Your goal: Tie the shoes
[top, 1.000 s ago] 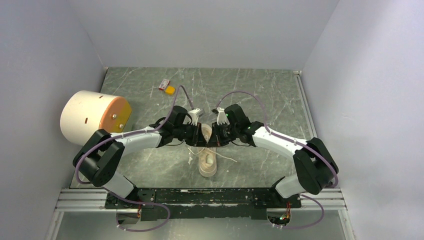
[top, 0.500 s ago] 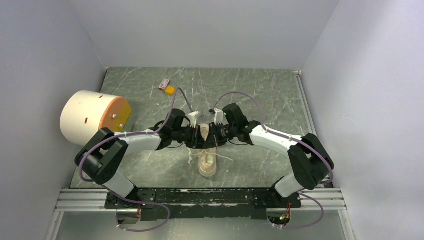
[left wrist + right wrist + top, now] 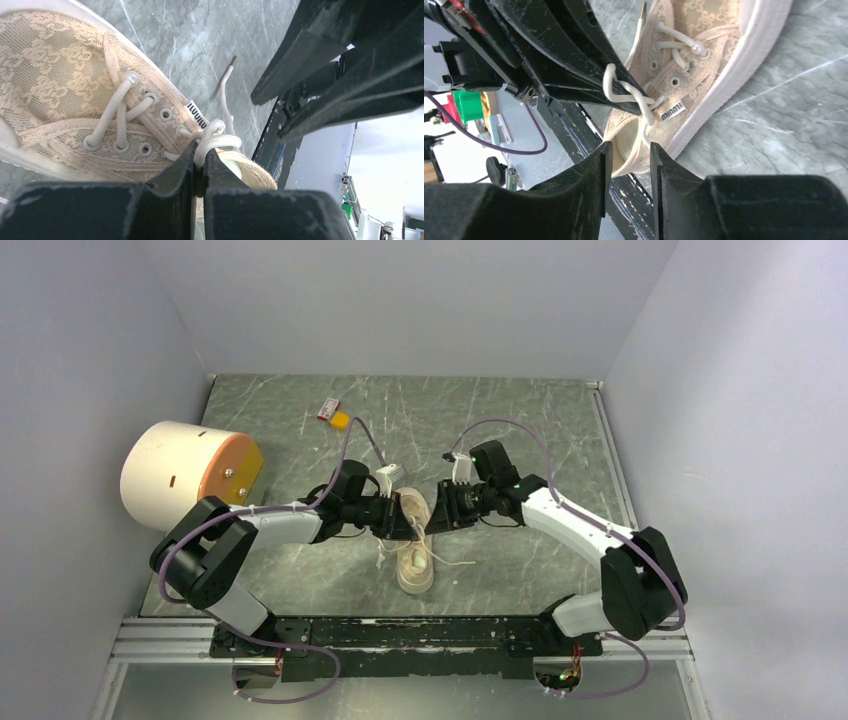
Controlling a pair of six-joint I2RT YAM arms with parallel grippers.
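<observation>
mika: Pale plain walls (image 3: 400, 300) box in a grey marble-look table (image 3: 560, 440). The big cream-and-orange cylinder (image 3: 185, 478) is parked off to the left, well apart from the action. The left arm (image 3: 280, 520) and right arm (image 3: 570, 520) meet over the sneaker (image 3: 417, 575), which sits mid-table near the front edge. What's the move?

jo: Looks to me like the knot-forming bit. The left gripper (image 3: 199, 150) has its fingers pressed together on a lace loop (image 3: 218, 142) right over the eyelets, so that's your anchor. The right gripper (image 3: 629, 150) has its fingers spread a little with nothing between them, just beside the shoe's collar. I'd hold the left pinch steady with the loop lifted. Then bring the right one onto the crossing strand close to the loop, not out near the tip. Otherwise it'll probably only drag slack and tug the shoe sideways. Pull gently and outward.

mika: Headcount?

jo: One cylinder, two arms, one sneaker (no pair lol) and one pinched loop. Two loose lace ends (image 3: 462, 562) trail on the table, one on either side of the shoe. At the back there's one small orange bit (image 3: 340, 421) with one tiny red-and-white thing (image 3: 327, 410) touching or just beside it, can't tell which.
</observation>
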